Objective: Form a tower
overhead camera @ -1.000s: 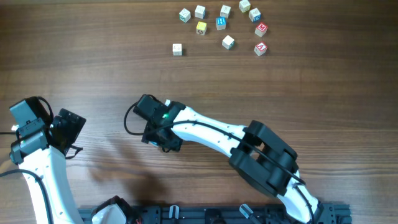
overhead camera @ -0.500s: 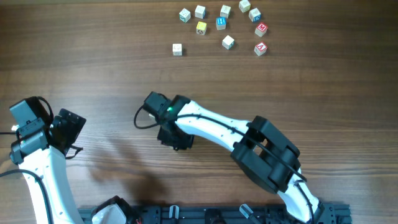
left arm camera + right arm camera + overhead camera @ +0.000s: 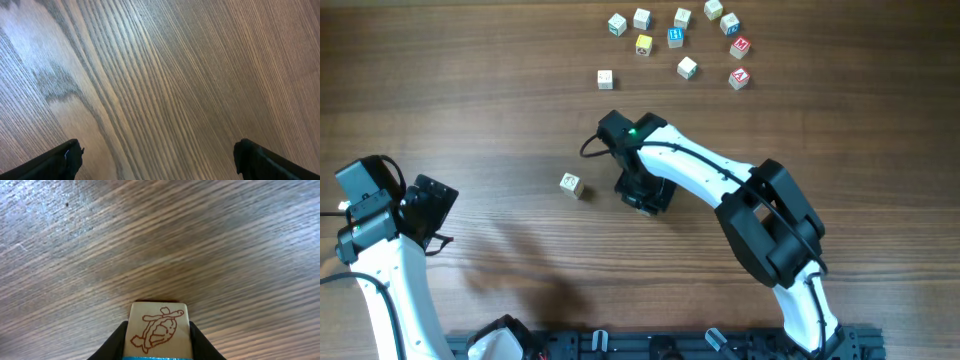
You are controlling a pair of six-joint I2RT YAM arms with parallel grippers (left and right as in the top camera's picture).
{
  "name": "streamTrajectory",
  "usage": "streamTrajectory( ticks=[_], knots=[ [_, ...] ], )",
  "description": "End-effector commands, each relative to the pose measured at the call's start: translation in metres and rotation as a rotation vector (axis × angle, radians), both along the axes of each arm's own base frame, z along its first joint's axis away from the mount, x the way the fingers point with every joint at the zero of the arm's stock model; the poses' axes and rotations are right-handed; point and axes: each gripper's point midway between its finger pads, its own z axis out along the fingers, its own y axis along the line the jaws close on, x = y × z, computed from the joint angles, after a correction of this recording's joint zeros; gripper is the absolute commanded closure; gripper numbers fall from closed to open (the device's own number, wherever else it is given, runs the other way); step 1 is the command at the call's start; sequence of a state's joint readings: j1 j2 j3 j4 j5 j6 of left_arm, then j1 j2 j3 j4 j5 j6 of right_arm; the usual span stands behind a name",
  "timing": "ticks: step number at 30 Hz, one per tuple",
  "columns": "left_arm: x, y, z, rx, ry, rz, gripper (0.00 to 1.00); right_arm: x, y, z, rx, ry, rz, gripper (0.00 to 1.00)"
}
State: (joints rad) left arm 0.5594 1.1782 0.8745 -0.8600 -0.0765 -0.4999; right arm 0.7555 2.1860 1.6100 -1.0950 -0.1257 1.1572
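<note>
My right gripper (image 3: 645, 192) is shut on a pale wooden cube (image 3: 159, 325) with a red turtle drawing and a blue lower edge. Black fingers (image 3: 117, 341) press both of its sides just above the table. From overhead the gripper body hides this cube. One loose pale cube (image 3: 571, 184) lies on the table to the left of that gripper, apart from it. No tower shows in any view. My left gripper (image 3: 425, 208) stays at the left edge, open (image 3: 157, 156) over bare wood with nothing between its fingers.
Several loose letter cubes lie scattered at the far centre, among them a yellow one (image 3: 643, 44), a blue one (image 3: 675, 37), two red ones (image 3: 738, 78) and a pale one (image 3: 605, 79). The right arm (image 3: 760, 220) stretches diagonally across the right half of the wooden table (image 3: 470, 100).
The right gripper moved to the right and closed on the turtle cube. That uncovered a single cube on the table. The left arm stayed still.
</note>
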Motion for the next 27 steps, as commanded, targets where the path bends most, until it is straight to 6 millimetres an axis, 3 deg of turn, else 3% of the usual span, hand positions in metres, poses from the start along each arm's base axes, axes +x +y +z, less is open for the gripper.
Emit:
streamTrajectory(
  ticks=[1, 7, 13, 20, 24, 27],
  knots=[
    [0.001, 0.001, 0.003, -0.001, -0.015, 0.012, 0.0, 0.018, 0.01, 0.038, 0.058, -0.102, 0.006, 0.8],
    [0.001, 0.001, 0.003, -0.001, -0.015, 0.012, 0.0, 0.028, 0.022, 0.074, 0.141, -0.173, 0.034, 0.8],
    [0.001, 0.001, 0.003, 0.0, -0.015, 0.012, 0.0, 0.054, 0.052, 0.138, 0.274, -0.299, 0.155, 0.78],
    [0.001, 0.001, 0.003, -0.001, -0.015, 0.012, 0.0, 0.079, 0.081, 0.182, 0.405, -0.436, 0.216, 0.75],
    [0.001, 0.001, 0.003, 0.0, -0.015, 0.012, 0.0, 0.097, 0.103, 0.226, 0.503, -0.547, 0.249, 0.76],
    [0.001, 0.001, 0.003, 0.0, -0.015, 0.012, 0.0, 0.109, 0.112, 0.302, 0.609, -0.725, 0.294, 0.76]
  ],
)
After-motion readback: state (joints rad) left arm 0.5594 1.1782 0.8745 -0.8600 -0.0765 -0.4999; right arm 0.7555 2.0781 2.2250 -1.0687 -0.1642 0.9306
